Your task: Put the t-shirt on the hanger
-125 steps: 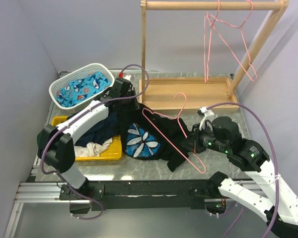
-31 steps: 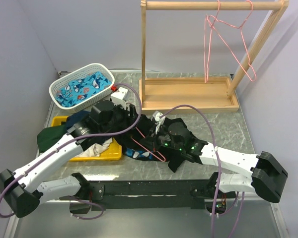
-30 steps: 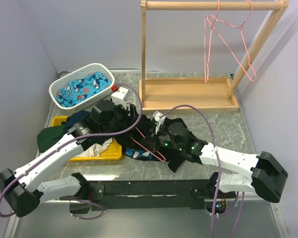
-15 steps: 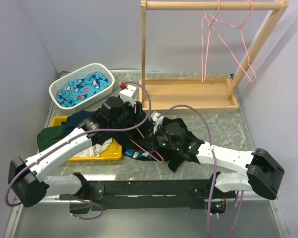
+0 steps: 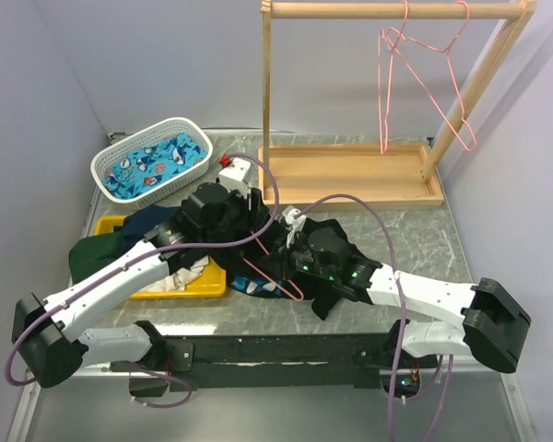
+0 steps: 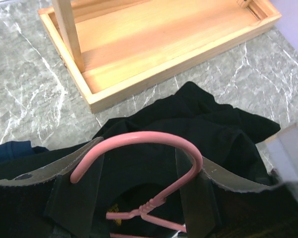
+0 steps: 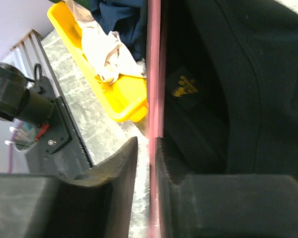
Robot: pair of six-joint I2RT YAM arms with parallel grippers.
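The black t-shirt (image 5: 323, 302) lies crumpled on the marble table, its blue-and-white print partly hidden under both arms. The pink hanger (image 5: 291, 288) lies across it. In the left wrist view the hanger's hook (image 6: 139, 136) spans my left gripper (image 6: 139, 159), touching both fingers, with the t-shirt (image 6: 208, 124) beneath. My left gripper (image 5: 258, 223) is shut on the hook. My right gripper (image 5: 290, 265) is open around the hanger's wire (image 7: 154, 74). The wire rests against one finger, with a gap to the other, beside the t-shirt's collar (image 7: 248, 74).
A wooden rack (image 5: 350, 175) stands at the back with two more pink hangers (image 5: 415, 64) on its bar. A white basket (image 5: 152, 161) of blue patterned cloth sits back left. A yellow tray (image 5: 189, 281) holds navy, dark green (image 5: 97, 250) and white cloth.
My right gripper's jaws have come apart, letting go of the hanger's wire. My left arm has shifted slightly toward the rack with the hook between its fingers.
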